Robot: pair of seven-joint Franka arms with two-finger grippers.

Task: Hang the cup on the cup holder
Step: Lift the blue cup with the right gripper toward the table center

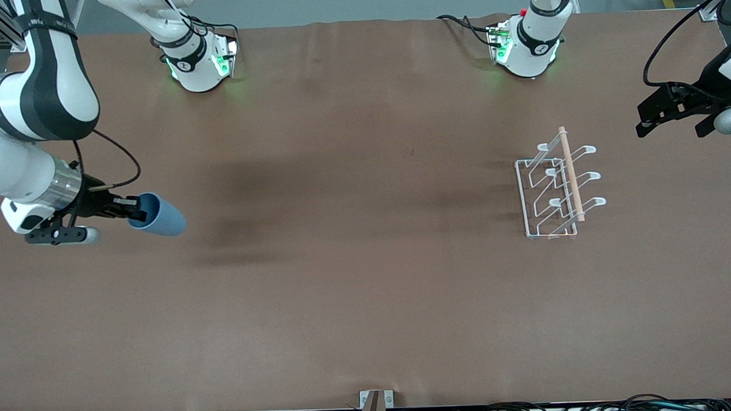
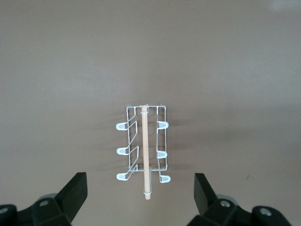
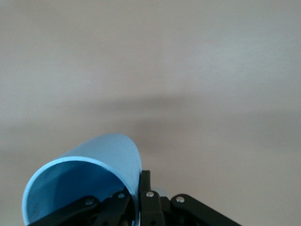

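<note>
My right gripper (image 1: 132, 210) is shut on the rim of the light-blue cup (image 1: 157, 215) and holds it on its side in the air, over the table near the right arm's end. In the right wrist view the cup (image 3: 89, 174) has one finger inside its wall and one outside. The white wire cup holder (image 1: 560, 183) with its wooden dowel stands on the table near the left arm's end. My left gripper (image 1: 669, 117) is open and empty, up in the air over the table's edge beside the holder. The holder (image 2: 143, 148) shows between its fingers in the left wrist view.
The brown table (image 1: 355, 260) spreads wide between the cup and the holder. The arm bases (image 1: 199, 62) stand along the edge farthest from the front camera. Cables (image 1: 561, 408) lie along the edge nearest to it.
</note>
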